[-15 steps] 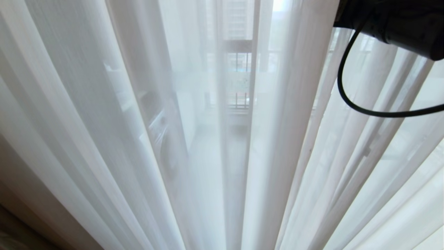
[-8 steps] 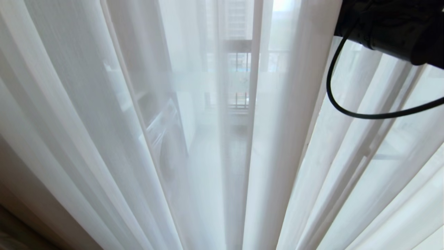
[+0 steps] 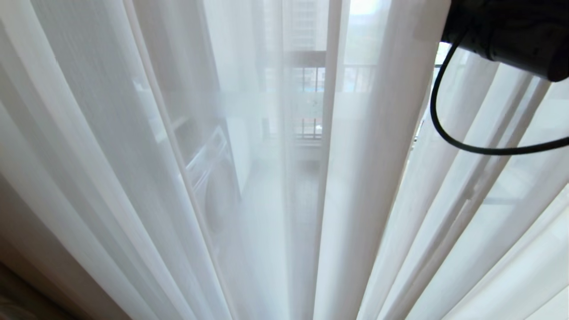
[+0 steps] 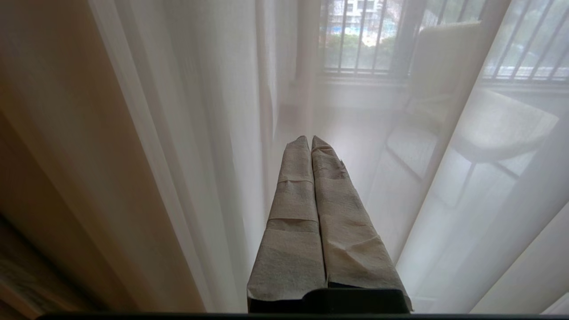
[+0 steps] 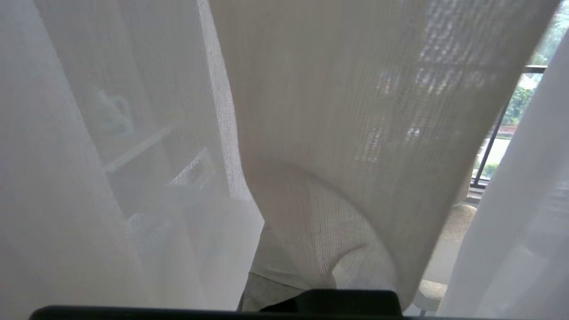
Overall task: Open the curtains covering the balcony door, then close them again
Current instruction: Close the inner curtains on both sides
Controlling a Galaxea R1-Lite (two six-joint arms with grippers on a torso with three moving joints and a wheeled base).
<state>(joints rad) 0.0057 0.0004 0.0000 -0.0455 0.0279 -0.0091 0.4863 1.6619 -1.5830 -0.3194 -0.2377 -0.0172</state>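
Curtains point(image 3: 369, 178) draped over right gripper point(image 5: 284, 284)

We stood in a home: sheer curtains point(image 3: 111, 155) hung before a balcony with a railing point(image 4: 355, 40), a chair point(image 4: 489, 129) and a washing machine point(image 3: 213, 186).

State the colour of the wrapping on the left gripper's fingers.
Beige-grey, creased tape-like wrapping on the left gripper's fingers, clearest in the left wrist view.
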